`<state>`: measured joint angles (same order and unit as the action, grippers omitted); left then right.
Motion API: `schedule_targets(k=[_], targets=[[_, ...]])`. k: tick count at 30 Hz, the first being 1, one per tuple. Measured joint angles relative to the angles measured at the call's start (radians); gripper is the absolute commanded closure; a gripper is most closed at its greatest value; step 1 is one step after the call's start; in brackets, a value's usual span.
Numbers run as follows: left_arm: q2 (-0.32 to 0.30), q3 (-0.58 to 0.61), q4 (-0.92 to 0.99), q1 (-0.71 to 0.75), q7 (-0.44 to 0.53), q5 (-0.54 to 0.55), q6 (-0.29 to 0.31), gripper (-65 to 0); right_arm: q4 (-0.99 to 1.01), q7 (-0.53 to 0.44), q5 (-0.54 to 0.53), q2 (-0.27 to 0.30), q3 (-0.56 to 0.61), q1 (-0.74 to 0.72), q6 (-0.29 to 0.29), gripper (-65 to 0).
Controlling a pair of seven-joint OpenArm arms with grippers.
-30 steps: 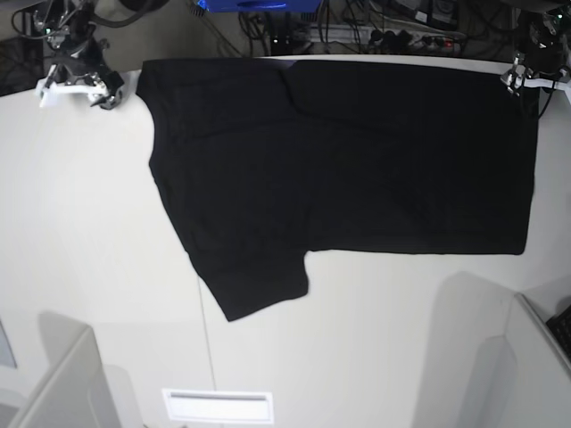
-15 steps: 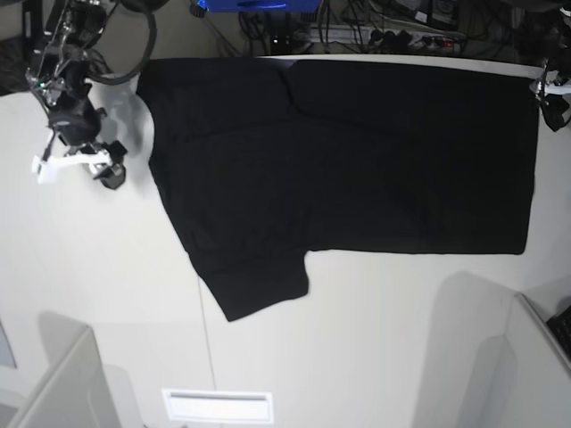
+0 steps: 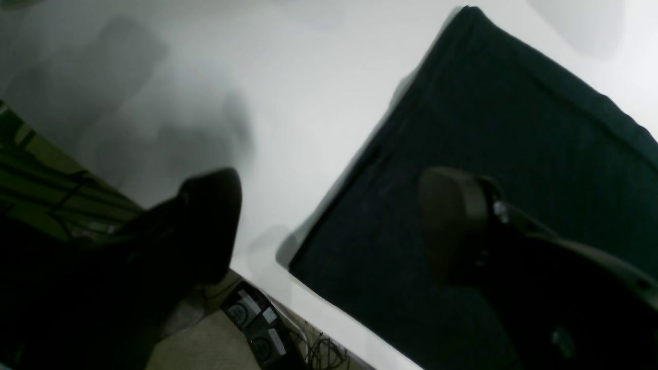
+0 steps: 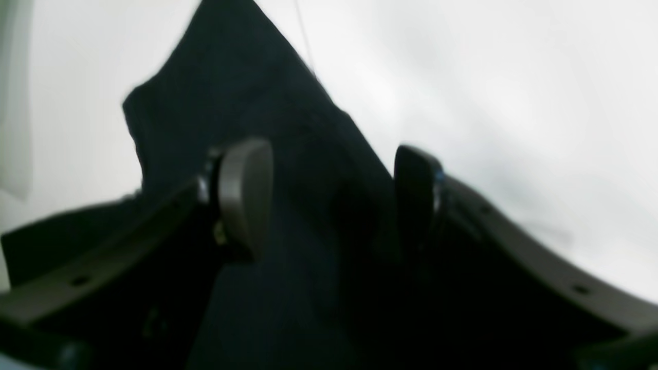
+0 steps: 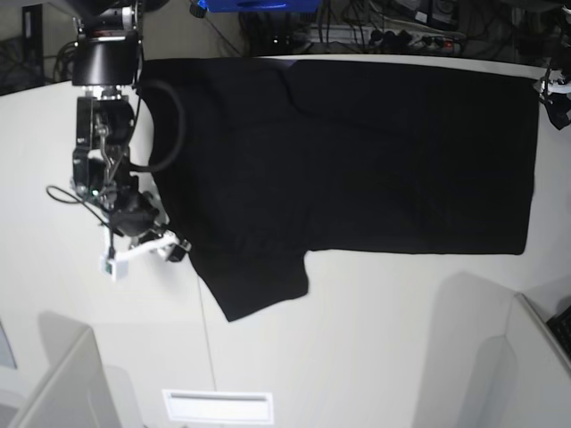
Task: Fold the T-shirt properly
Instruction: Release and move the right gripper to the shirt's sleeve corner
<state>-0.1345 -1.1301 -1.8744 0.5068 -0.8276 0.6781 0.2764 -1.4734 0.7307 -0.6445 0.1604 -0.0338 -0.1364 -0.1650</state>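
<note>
1. Right gripper [image 4: 329,200]: its two dark, rounded fingers stand apart with nothing between them. In the right wrist view, one finger [image 4: 245,195] hangs over dark cloth and the other [image 4: 417,190] sits near the cloth's edge, where the pale surface begins. Whether either finger touches the cloth cannot be told; the view is blurred.
2. Right gripper, base view [image 5: 143,252]: it sits just beside the sleeve end of the garment, at the end of a black arm that reaches down along the garment's side.
3. Left gripper [image 3: 329,226]: its jaws are spread wide and grip nothing. One dark finger [image 3: 213,221] lies over bare table and the other [image 3: 452,221] over the cloth, with a corner of the garment between them.
4. Left gripper, base view [image 5: 555,96]: only a small part shows, at the frame's edge beside a far corner of the garment.
5. Large black short-sleeved cloth T-shirt [image 5: 357,160]: it lies spread flat on the table, plain black side up, with one sleeve [image 5: 259,281] pointing toward the near edge.
6. White flat table [image 5: 375,339]: it carries the garment. Cables and a power strip [image 5: 419,37] lie beyond its far edge.
</note>
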Motion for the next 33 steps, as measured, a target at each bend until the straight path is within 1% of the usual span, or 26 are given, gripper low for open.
schedule_targets(k=[1,2,4,7,8,9,12,14,15,16,17,18,21,22,25,27,30,31,33], targets=[[-0.002,-0.001,0.0,0.001,0.0,0.0,0.0,-51.7,0.044,0.0,0.003,0.002,0.028,-0.037,0.0,-37.1],[-0.002,-0.002,0.0,0.001,0.002,0.0,0.0,-51.7,0.083,0.001,-0.003,0.01,0.063,-0.069,0.002,-39.5],[0.001,-0.001,0.001,0.0,0.0,0.0,0.0,-51.7,0.152,0.023,-0.004,0.027,0.137,-0.126,0.001,-42.5],[0.0,-0.001,0.001,0.0,0.0,0.0,0.0,-51.7,0.243,0.014,-0.003,0.032,0.188,-0.182,0.006,-42.9],[0.001,-0.002,0.001,0.001,0.001,0.0,0.0,-51.7,0.277,0.006,-0.005,0.029,0.188,-0.2,0.023,-42.9],[0.001,-0.002,0.001,0.002,0.001,0.0,0.0,-51.7,0.322,-0.013,-0.005,0.027,0.188,-0.222,0.053,-42.8],[0.003,-0.003,0.001,0.004,0.0,-0.001,0.0,-51.7,0.502,-0.051,0.0,0.03,0.187,-0.312,0.122,-42.6],[0.003,-0.002,0.001,0.003,0.001,-0.003,0.0,-51.7,0.589,-0.077,0.005,0.034,0.186,-0.351,0.144,-42.6],[0.003,-0.002,0.001,0.003,0.001,-0.002,0.0,-51.7,0.618,-0.092,0.008,0.035,0.186,-0.359,0.145,-42.6],[0.003,-0.002,0.001,0.003,0.001,-0.001,0.0,-51.7,0.636,-0.117,0.0,0.035,0.186,-0.363,0.151,-42.6],[0.004,-0.002,0.001,0.003,0.0,0.0,0.0,-51.7,0.648,-0.127,-0.002,0.034,0.186,-0.368,0.153,-42.6],[0.004,-0.002,0.001,0.004,0.0,0.0,0.0,-51.7,0.665,-0.134,0.002,0.033,0.187,-0.377,0.166,-42.6],[0.004,-0.002,0.001,0.003,0.001,0.0,0.0,-51.7,0.704,-0.145,0.002,0.03,0.186,-0.393,0.245,-42.6],[0.004,-0.002,0.001,0.003,0.001,0.0,0.0,-51.7,0.706,-0.145,0.003,0.025,0.186,-0.395,0.255,-42.6],[0.004,-0.002,0.001,0.003,0.001,0.0,0.0,-51.7,0.708,-0.145,0.003,0.003,0.186,-0.394,0.275,-42.5],[0.004,-0.002,0.001,0.003,0.001,0.0,0.0,-51.7,0.708,-0.146,0.003,-0.019,0.194,-0.394,0.278,-42.5],[0.004,-0.002,0.001,0.003,0.0,0.0,0.0,-51.7,0.707,-0.173,-0.001,-0.026,0.292,-0.397,0.281,-41.9],[0.004,-0.002,0.001,0.003,0.001,0.0,0.0,-51.7,0.707,-0.181,0.0,-0.027,0.321,-0.4,0.281,-39.8],[0.003,-0.002,0.001,0.004,0.0,0.0,0.0,-51.7,0.708,-0.21,0.002,-0.031,0.334,-0.398,0.282,-34.4]])
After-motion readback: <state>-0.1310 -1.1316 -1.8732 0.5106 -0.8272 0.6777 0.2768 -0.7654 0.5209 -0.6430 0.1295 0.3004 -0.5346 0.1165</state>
